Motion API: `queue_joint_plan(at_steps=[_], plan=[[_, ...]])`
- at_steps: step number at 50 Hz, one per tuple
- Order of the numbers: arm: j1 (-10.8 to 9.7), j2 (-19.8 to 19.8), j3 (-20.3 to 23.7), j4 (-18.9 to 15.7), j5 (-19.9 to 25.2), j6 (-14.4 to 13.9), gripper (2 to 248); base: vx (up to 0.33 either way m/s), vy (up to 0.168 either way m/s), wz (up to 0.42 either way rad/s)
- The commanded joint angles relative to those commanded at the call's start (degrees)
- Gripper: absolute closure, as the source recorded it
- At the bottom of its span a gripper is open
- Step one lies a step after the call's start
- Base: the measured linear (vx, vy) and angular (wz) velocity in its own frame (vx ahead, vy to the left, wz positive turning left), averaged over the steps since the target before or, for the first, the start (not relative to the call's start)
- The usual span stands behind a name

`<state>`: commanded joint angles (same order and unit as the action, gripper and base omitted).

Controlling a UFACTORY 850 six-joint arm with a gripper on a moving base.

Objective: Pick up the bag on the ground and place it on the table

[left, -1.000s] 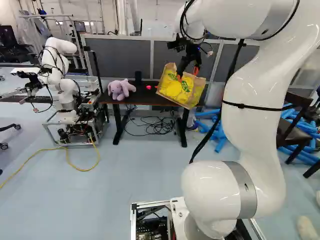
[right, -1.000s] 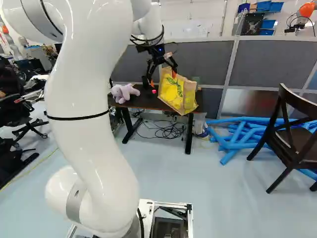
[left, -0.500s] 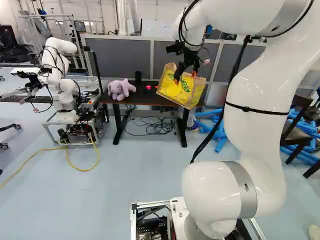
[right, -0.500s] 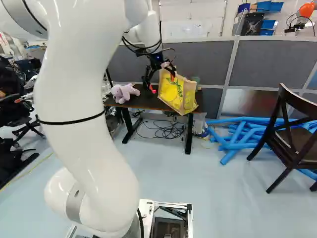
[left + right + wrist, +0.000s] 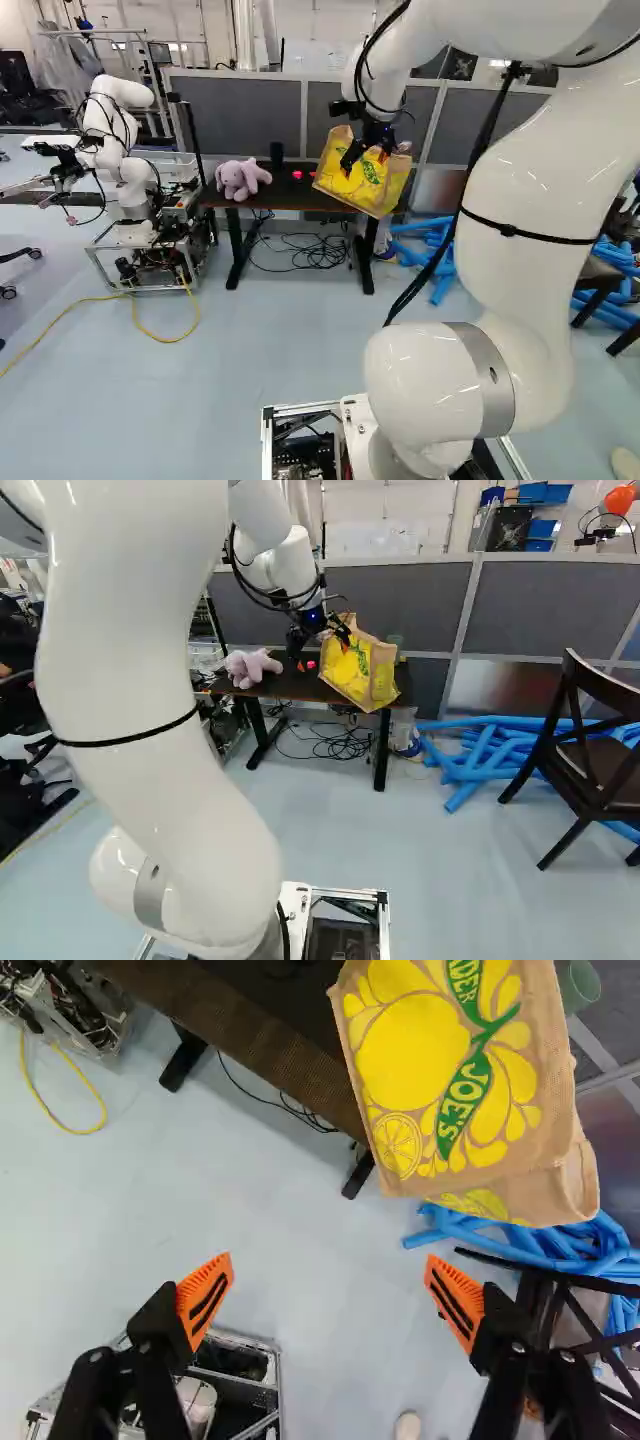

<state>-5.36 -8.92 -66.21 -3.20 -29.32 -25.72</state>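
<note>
The yellow and tan bag point(image 5: 388, 193) leans at the table's right end in the left base view, its lower part sticking out past the front edge of the dark table point(image 5: 290, 197). In that view my gripper point(image 5: 366, 163) stands in front of the bag's upper part. The wrist view shows the gripper point(image 5: 330, 1295) wide open, nothing between its orange pads. There the printed face of the bag point(image 5: 430, 1070) lies ahead of the fingers, apart from them.
A purple plush toy point(image 5: 241, 178) and a small red thing point(image 5: 297, 174) are on the table. Another robot point(image 5: 125, 150) stands left of it. Blue tubes point(image 5: 490, 750) and a dark chair point(image 5: 585, 750) are at the right. Cables hang under the table.
My arm has drawn back toward the base, and the gripper has come lower in front of the bag, its fingers still wide. The bag and base have stayed in place.
</note>
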Motion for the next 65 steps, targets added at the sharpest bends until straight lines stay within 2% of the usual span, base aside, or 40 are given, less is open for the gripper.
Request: queue_joint_plan(at_steps=[44,65], plan=[[2.34,10.87,26.7,1.4,34.61,11.22,3,0.0,0.0,0.0],[3.31,15.42,37.88,1.98,49.08,15.91,3,0.0,0.0,0.0]])
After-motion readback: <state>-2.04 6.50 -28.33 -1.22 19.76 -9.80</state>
